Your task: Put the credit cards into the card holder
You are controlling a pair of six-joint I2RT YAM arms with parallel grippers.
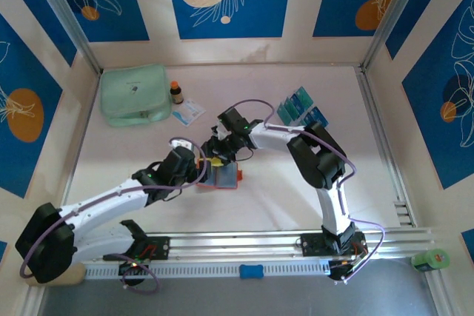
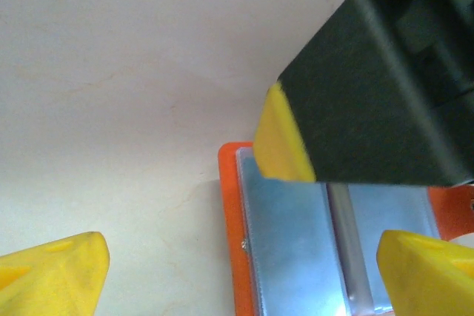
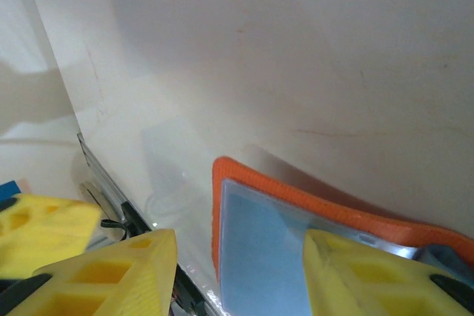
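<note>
One card holder (image 1: 226,180), perhaps four credit cards (image 1: 302,109) close together.

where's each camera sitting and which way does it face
top external: above and behind the bases, looking down on the table; both arms, left gripper and right gripper over the card holder
left wrist: on the left arm, looking down between its yellow fingertips at the card holder; the right gripper's finger shows upper right
right wrist: on the right arm, looking down between its fingertips at the card holder's corner
shared: both wrist views show the card holder's orange rim and pale pockets
</note>
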